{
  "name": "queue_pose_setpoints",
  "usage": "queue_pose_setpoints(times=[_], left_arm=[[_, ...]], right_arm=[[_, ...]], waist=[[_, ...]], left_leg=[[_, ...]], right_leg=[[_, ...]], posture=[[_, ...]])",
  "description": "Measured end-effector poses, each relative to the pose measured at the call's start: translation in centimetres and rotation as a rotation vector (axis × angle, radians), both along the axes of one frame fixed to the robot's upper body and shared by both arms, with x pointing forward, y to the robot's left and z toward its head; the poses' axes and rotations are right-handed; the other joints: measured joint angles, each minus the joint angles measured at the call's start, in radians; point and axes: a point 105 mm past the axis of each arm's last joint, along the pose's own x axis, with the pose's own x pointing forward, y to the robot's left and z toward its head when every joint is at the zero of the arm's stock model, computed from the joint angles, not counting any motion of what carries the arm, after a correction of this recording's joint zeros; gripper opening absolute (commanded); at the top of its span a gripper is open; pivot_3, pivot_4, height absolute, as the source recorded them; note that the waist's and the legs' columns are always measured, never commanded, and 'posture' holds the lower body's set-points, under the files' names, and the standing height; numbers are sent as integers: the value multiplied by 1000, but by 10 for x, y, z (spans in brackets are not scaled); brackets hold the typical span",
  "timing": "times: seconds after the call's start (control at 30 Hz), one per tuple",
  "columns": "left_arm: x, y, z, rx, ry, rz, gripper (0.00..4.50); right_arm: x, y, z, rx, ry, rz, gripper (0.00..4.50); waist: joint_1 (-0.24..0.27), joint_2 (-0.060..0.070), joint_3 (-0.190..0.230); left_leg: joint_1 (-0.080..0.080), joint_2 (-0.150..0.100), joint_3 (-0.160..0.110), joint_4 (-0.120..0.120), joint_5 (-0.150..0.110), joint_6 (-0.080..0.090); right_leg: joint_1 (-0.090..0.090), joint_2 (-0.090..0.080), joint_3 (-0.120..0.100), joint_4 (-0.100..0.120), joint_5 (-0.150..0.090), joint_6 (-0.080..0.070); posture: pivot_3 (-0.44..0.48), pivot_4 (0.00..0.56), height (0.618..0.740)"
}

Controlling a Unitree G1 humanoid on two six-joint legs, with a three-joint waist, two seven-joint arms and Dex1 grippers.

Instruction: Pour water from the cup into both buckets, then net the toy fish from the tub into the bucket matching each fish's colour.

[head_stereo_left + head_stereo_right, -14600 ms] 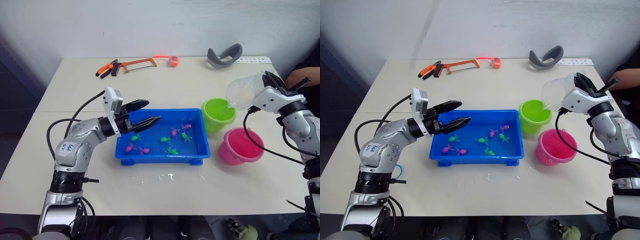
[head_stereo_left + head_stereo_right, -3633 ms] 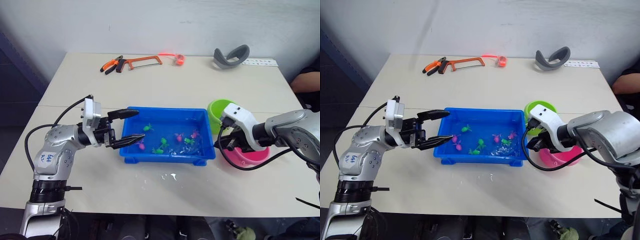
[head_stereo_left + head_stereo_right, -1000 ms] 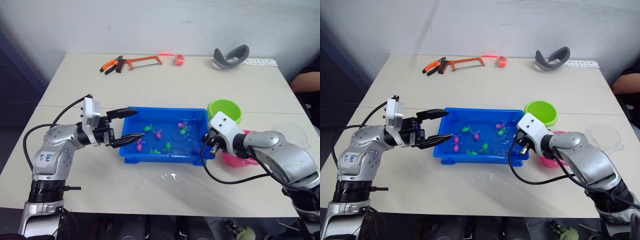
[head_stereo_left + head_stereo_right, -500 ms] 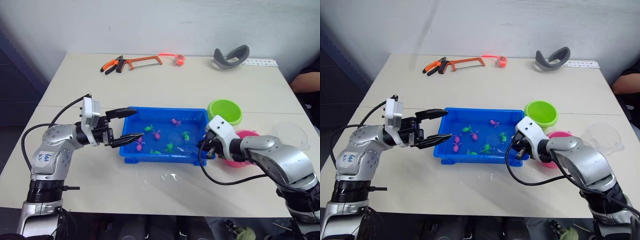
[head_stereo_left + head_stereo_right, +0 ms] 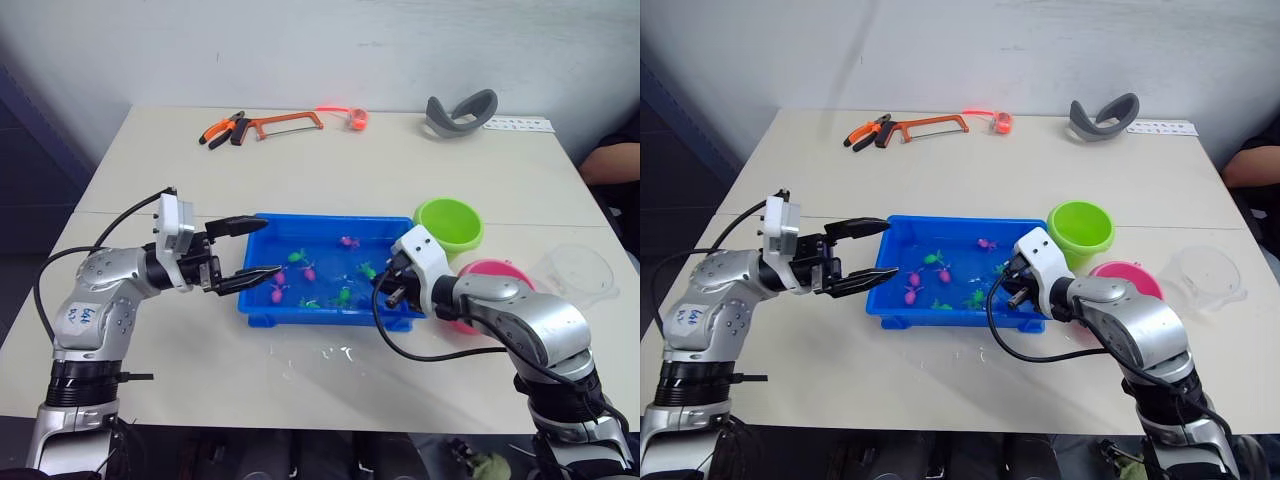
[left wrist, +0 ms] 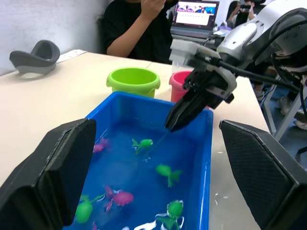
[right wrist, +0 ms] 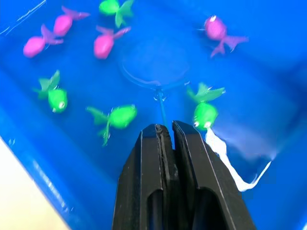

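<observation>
tub (image 5: 330,312): blue, rectangular, water-filled, set mid-table | toy fish (image 7: 118,116): green and pink, scattered in the tub | net (image 7: 154,67): hoop submerged among the fish | buckets: green (image 5: 449,224), pink (image 5: 492,272), placed beside the tub | cup (image 5: 574,274): clear, set upright near the pink bucket

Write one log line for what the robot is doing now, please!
step: netting fish | right gripper: shut on net, hoop in tub water, no fish in it | left gripper: open at tub's end | cup: set down

Handwritten blue marks, perhaps "644", on the left arm's label (image 5: 83,317); otherwise nothing legible.
</observation>
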Motion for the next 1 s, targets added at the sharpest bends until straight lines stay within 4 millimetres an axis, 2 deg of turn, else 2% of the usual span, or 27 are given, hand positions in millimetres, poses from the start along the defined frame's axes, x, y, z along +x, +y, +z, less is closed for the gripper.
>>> queue_pose_setpoints(times=[0.23,0.5,0.8,1.0], left_arm=[[-1,7,0,14,4,11,4479],[-2,12,-7,22,36,13,4479],[-3,13,-8,31,42,-1,4479],[-3,13,-8,31,42,-4,4479]], right_arm=[[10,-3,5,-2,-52,-39,0],[11,-4,6,-10,-56,-41,0],[6,-9,-1,-23,15,-50,0],[8,-13,2,-22,5,-67,0]], waist=[[0,0,0],[-2,0,0],[-2,0,0],[-2,0,0]], left_leg=[[0,0,0,0,0,0],[-1,0,3,0,0,0],[-1,0,4,0,0,0],[-1,0,4,0,0,0]], right_leg=[[0,0,0,0,0,0],[-3,0,1,3,0,0],[-5,0,2,4,0,0],[-5,0,2,4,0,0]], posture=[[0,150,740],[0,150,740],[0,150,740],[0,150,740]])
